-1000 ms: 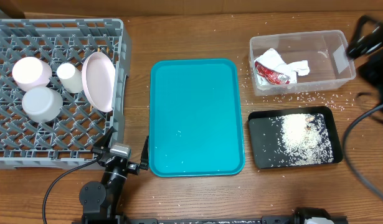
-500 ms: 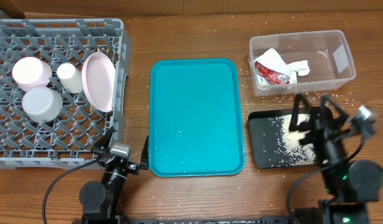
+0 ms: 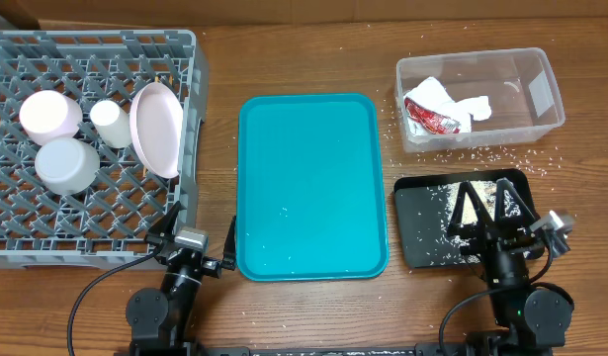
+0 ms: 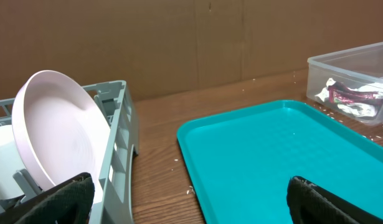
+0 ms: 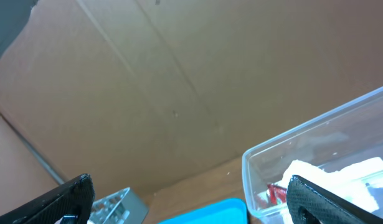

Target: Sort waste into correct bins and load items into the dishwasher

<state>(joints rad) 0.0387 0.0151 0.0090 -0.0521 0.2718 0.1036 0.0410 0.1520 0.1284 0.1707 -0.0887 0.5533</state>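
Sitting inside the clear rectangular plastic tub [image 3: 541,94] at the far right of the table [image 3: 313,49], the crumpled white paper napkins [image 3: 464,105] and the crinkled red wrapper [image 3: 434,120] lie touching each other toward its left end. Just in front of the tub, the flat black rectangular tray [image 3: 420,245] carries a spread heap of whitish rice-like grains [image 3: 452,213]. More loose grains dot the wood around the tub and tray, and a few specks lie on the large teal serving tray [image 3: 313,188] in the middle. On the left, the square grey plastic dish rack [image 3: 190,59] holds the small white cylindrical cup [image 3: 111,124], two round pale bowls [image 3: 49,115] and the wide pale-pink plate [image 3: 157,129], which stands on edge near the rack's right wall.

What has changed over the last second is the right arm. From the far right edge beside the tub it has come down and inward and now hangs over the black tray. Its right hand [image 3: 488,210] is empty, jaws spread wide above the tray. The left hand [image 3: 197,232] has not moved; it is also wide open and empty, low between rack and teal tray.

With the right hand still over the black tray and the heap of grains still on it, I judge the task not yet finished.
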